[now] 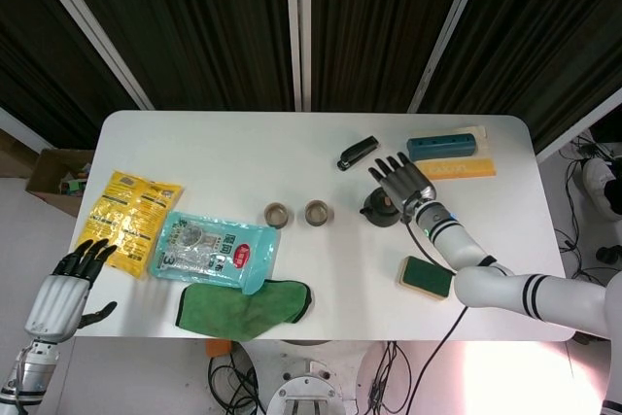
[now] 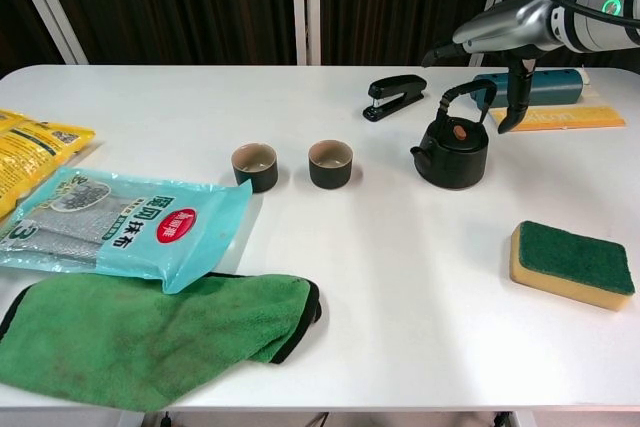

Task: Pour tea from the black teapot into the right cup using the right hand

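The black teapot (image 2: 452, 153) stands upright on the white table, its arched handle (image 2: 466, 94) free; it also shows in the head view (image 1: 377, 209). Two dark cups sit to its left: the right cup (image 2: 331, 163) (image 1: 317, 212) and the left cup (image 2: 255, 166) (image 1: 277, 214). My right hand (image 1: 402, 182) (image 2: 508, 27) hovers above and just right of the teapot with fingers spread, holding nothing; one fingertip (image 2: 510, 119) hangs down beside the handle without gripping it. My left hand (image 1: 64, 290) hangs open off the table's near left corner.
A black stapler (image 2: 394, 95) lies behind the teapot. A blue box (image 2: 535, 87) and an orange box (image 2: 560, 118) lie at the back right. A green-topped sponge (image 2: 572, 264) sits front right. A green cloth (image 2: 150, 332), teal packet (image 2: 120, 227) and yellow packet (image 2: 30, 147) fill the left.
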Robot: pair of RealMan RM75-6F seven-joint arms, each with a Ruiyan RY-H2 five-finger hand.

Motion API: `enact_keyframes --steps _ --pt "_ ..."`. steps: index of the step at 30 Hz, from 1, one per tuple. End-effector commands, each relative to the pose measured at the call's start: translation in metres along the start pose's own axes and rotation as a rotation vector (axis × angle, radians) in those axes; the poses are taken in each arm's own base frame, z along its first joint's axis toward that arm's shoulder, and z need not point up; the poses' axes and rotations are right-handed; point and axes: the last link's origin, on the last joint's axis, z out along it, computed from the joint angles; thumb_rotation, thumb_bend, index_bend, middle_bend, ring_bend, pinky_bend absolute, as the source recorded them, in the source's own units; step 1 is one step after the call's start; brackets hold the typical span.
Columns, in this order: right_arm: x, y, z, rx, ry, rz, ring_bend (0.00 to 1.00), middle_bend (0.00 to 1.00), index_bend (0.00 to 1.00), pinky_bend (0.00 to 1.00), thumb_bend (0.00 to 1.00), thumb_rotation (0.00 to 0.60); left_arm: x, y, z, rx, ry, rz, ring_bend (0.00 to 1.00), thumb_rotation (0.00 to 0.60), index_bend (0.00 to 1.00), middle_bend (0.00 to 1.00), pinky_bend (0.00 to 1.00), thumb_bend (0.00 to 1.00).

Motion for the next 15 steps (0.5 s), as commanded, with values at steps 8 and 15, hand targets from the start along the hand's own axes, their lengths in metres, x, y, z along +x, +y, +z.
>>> enact_keyframes --steps 8,15 --pt "-0.0027 -0.007 0.0151 0.064 0.007 0.113 0.08 0.14 0.0 0.0 0.0 0.6 0.0005 -0.0027 -0.0006 0.014 -0.009 0.0 0.07 0.6 0.14 0.09 0.23 0.13" --pt "-0.0043 -0.0076 0.0164 0.088 0.028 0.133 0.17 0.21 0.06 0.07 0.0 0.6 -0.001 -0.0038 -0.0009 0.017 -0.012 -0.003 0.07 0.6 0.15 0.09 0.23 0.13"
